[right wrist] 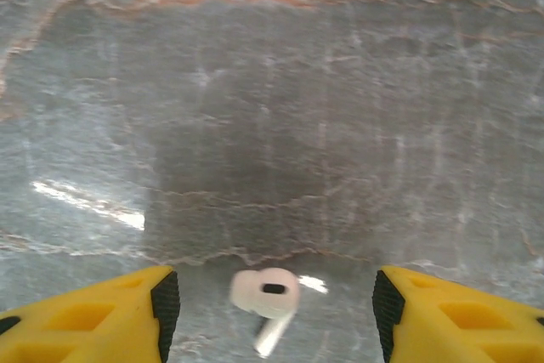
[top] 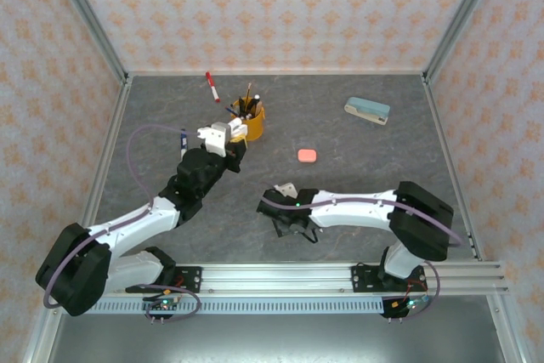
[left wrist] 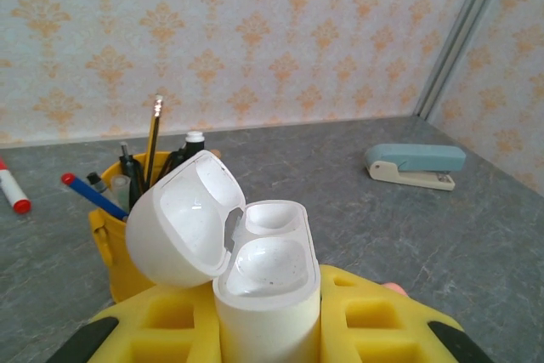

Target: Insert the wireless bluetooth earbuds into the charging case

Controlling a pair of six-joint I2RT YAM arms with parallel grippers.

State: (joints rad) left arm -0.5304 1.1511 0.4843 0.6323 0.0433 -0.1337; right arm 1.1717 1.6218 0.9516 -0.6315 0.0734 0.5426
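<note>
left tool (left wrist: 270,322) gripping open white case (left wrist: 267,271), right tool (right wrist: 274,312) straddling earbud (right wrist: 265,293)

The left arm (top: 127,229) stretches from its base diagonally away and to the right, wrist raised. The left end effector (top: 223,137) sits just beside the yellow pen cup (top: 252,123), on the cup's near-left side. Its yellow fingers (left wrist: 374,316) are clamped on the lower half of the white charging case (left wrist: 268,274), held upright with the lid swung open to the left.

The right arm (top: 365,206) lies low with its forearm reaching left. It is well apart from the pen cup, on the cup's near-right side. The right end effector (top: 287,217) points down at the desk (top: 365,150), jaws parted wide. Its fingers (right wrist: 93,316) stand on either side of a white earbud (right wrist: 265,293) without touching it.
</note>
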